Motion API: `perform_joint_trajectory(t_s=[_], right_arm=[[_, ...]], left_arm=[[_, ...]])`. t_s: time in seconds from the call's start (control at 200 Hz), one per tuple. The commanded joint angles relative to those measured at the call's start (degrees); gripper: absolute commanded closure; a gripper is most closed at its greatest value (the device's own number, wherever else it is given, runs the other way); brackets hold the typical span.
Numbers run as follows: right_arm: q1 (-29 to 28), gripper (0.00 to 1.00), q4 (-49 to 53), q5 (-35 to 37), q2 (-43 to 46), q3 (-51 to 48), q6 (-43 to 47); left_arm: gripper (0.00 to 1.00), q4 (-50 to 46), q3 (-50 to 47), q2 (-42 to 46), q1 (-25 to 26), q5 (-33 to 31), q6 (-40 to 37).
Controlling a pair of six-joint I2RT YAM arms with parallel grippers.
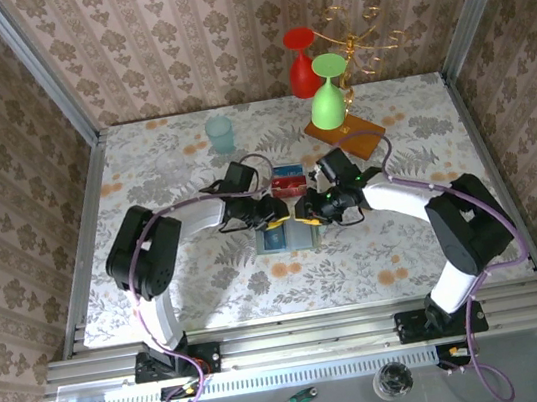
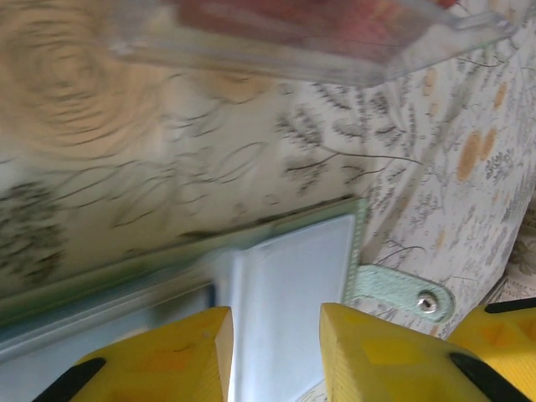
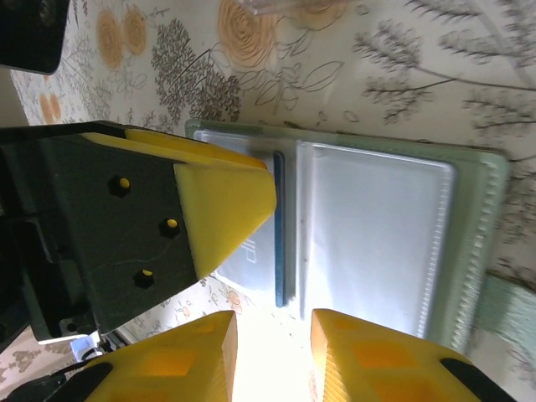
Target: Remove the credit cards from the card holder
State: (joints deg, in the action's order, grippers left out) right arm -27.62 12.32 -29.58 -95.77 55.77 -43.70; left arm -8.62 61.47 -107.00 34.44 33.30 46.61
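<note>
The counter (image 1: pixel 184 292), under a flowered cloth, carries everything. The left arm (image 1: pixel 144 250) and right arm (image 1: pixel 459 223) curve inward from its near edge and meet at its middle, judged so that both can work on one small thing at once. Well behind them an orange-brown wooden slab (image 1: pixel 365 138) bears an upturned green glass (image 1: pixel 327 101), clear of the work.

The card holder (image 1: pixel 294 238) lies open and flat at mid-counter, just under both wrists, its two pale panels facing up. Its snap tab (image 2: pixel 402 293) lies unfastened to one side, which is why the panels can spread. Just beyond it sits a clear tray (image 1: pixel 287 178) with red showing inside; whether that is one of the credit cards I cannot tell.

The left gripper (image 2: pixel 272 356) hangs over the holder's left panel with its jaws narrowly parted and nothing seen clamped between them. In the right wrist view one of its yellow fingers (image 3: pixel 226 197) lies across that panel, probably to pin the holder down. The right gripper (image 3: pixel 272 360) hovers at the holder's far edge, jaws likewise a little apart and empty, placed as if to pinch a card edge.

A dark blue card (image 3: pixel 279 251) sits in the left panel's pocket beside the fold, not yet drawn out.
</note>
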Motion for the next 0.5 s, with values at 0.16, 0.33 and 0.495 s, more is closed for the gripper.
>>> perform_joint_trajectory(t_s=[0.16, 0.33, 0.495], right_arm=[[-3.8, 0.69, 2.3, 1.6, -6.2, 6.3, -1.2], [-5.8, 0.69, 2.2, 1.5, -9.9, 9.8, -2.0], [-6.8, 0.69, 3.0, 1.2, -12.7, 12.7, -1.7]], left_arm=[[0.68, 2.6, -7.7, 7.8, -3.9, 1.5, -1.8], [0.69, 2.0, -11.5, 11.0, -6.2, 1.0, -3.2], [0.72, 3.6, -14.5, 11.8, -7.0, 1.0, -2.7]])
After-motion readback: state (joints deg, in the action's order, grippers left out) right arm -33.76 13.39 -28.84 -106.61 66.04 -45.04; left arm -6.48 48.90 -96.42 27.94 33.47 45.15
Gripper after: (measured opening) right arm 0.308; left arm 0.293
